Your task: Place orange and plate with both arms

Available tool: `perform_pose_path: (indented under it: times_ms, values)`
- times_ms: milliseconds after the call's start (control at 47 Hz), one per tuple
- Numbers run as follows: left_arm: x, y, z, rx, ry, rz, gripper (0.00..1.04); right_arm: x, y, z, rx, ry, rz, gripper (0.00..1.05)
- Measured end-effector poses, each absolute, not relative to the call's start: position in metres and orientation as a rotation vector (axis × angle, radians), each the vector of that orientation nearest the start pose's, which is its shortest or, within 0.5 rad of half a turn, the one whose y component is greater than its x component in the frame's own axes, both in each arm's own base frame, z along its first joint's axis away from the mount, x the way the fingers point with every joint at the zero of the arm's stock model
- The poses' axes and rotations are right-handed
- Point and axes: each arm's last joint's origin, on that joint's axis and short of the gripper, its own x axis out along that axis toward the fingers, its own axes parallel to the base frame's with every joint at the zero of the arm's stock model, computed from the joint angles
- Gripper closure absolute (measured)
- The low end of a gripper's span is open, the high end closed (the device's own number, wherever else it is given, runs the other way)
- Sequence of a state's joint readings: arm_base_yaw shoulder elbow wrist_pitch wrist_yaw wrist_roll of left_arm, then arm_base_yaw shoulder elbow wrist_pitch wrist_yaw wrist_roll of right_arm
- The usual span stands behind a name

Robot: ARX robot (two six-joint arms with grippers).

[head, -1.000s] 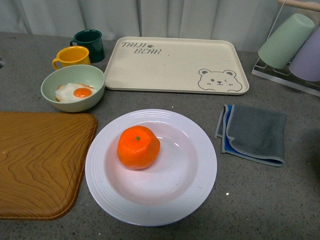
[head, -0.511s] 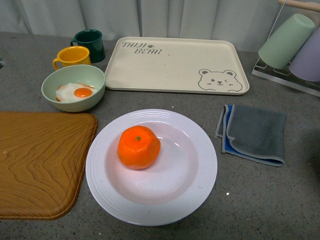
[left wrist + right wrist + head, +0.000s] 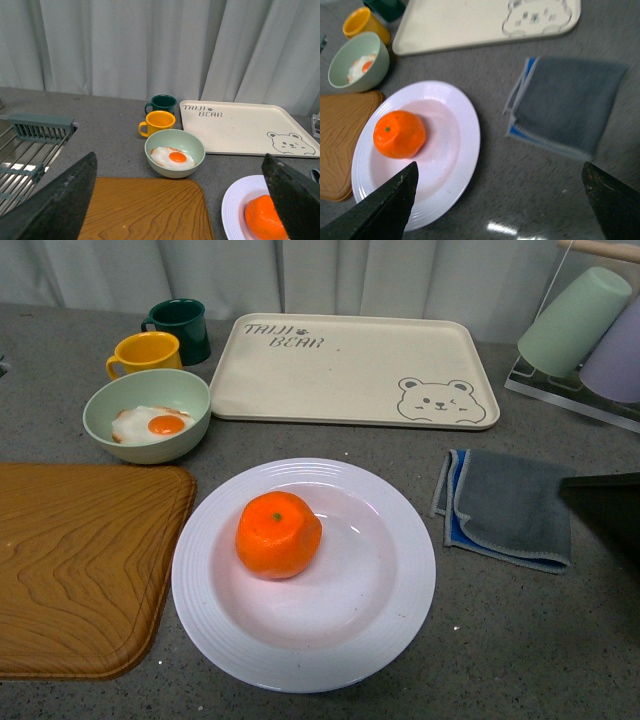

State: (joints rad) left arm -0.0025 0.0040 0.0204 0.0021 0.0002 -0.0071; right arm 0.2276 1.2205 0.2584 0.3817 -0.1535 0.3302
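Orange (image 3: 278, 534): stem dimple up, round, no long axis; left of centre in plate (image 3: 405, 615) on counter (image 3: 510, 640). Beyond, tray (image 3: 350, 365) lettered "TAIJI BEAR". Left pincer (image 3: 178, 156), right pincer (image 3: 499, 165): spread wide, gripping nothing.

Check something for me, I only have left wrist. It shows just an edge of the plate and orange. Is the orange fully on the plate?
Observer: Yes. The orange sits inside the plate, left of its centre in the front view.
Operator: Anything right of the plate?
Observer: A folded grey cloth lies on the counter there, close to the plate but not touching it.
Operator: Right gripper holding anything?
Observer: No. The right wrist view shows the right gripper open wide and empty, right of the plate, by the cloth.
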Motion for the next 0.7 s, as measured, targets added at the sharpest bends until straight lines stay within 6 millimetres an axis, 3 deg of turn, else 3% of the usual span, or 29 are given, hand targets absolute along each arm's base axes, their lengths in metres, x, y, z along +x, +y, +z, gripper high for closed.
perform_pose_path:
  times_ms: [149, 255, 468, 638, 702]
  values:
    - [0.097, 0.000, 0.170, -0.005, -0.018, -0.003, 0.07, 0.237, 0.072, 0.095, 0.496, 0.962, 0.309, 0.09]
    - [0.097, 0.000, 0.170, -0.005, -0.018, -0.003, 0.07, 0.259, 0.086, 0.074, 0.589, 1.070, 0.322, 0.09]
    - [0.097, 0.000, 0.170, -0.005, -0.018, -0.003, 0.07, 0.282, 0.107, 0.065, 0.687, 1.151, 0.370, 0.09]
    - [0.097, 0.000, 0.170, -0.005, -0.018, -0.003, 0.07, 0.294, 0.122, 0.049, 0.747, 1.273, 0.303, 0.09]
    - [0.097, 0.000, 0.170, -0.005, -0.018, -0.003, 0.07, 0.297, 0.128, 0.039, 0.742, 1.338, 0.255, 0.20]
